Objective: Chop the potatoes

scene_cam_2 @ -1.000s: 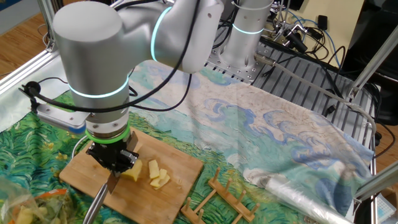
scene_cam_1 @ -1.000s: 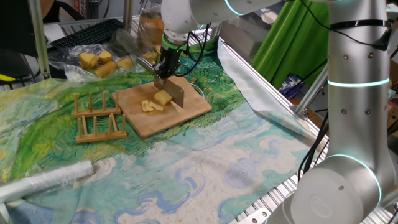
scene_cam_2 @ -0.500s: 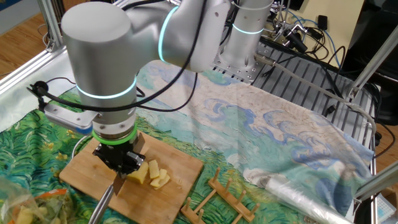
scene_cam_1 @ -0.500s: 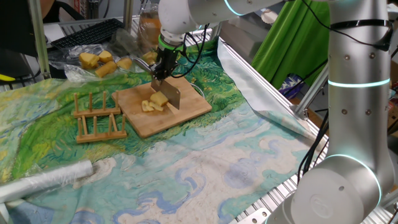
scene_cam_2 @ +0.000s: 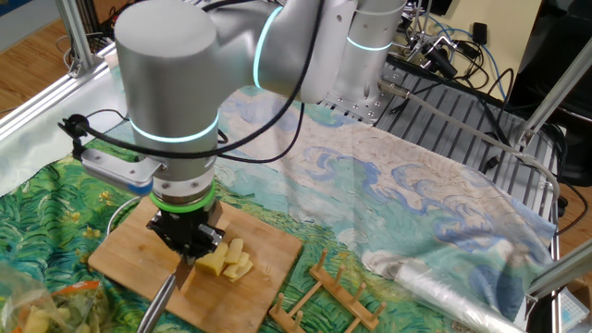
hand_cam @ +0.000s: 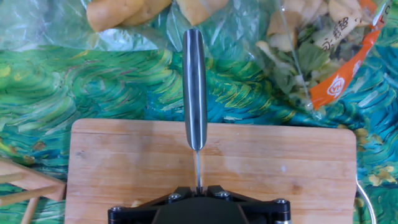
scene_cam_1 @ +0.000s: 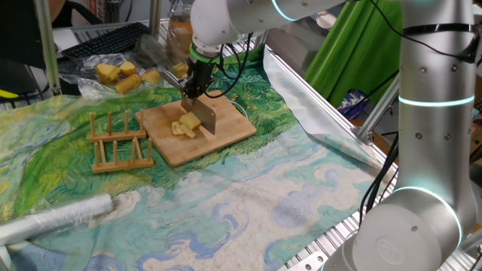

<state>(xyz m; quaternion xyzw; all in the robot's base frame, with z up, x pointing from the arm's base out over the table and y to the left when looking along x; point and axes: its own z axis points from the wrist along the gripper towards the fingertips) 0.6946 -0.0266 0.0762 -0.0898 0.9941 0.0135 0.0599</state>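
The potatoes (scene_cam_1: 184,126) are pale-yellow slices and a small chunk lying on the wooden cutting board (scene_cam_1: 226,134). They also show in the other fixed view (scene_cam_2: 231,260). My gripper (scene_cam_1: 194,89) is shut on a knife (scene_cam_1: 203,114), held vertically with its blade down against the potatoes. In the other fixed view the gripper (scene_cam_2: 190,248) stands right beside the slices, and the knife handle (scene_cam_2: 160,298) sticks out toward the front. In the hand view the steel knife handle (hand_cam: 194,87) points away over the board (hand_cam: 112,162); the potatoes are hidden under the gripper (hand_cam: 199,189).
A wooden rack (scene_cam_1: 120,141) stands left of the board, also seen in the other fixed view (scene_cam_2: 326,294). A plastic bag of peeled potatoes (scene_cam_1: 124,75) lies behind. A bag of peelings with an orange label (hand_cam: 317,50) lies beyond the board. A plastic roll (scene_cam_1: 53,218) lies at front left.
My gripper with the knife has shifted sideways along the board toward the cut slices. The blade now sits against the potato chunk, closer to the slices.
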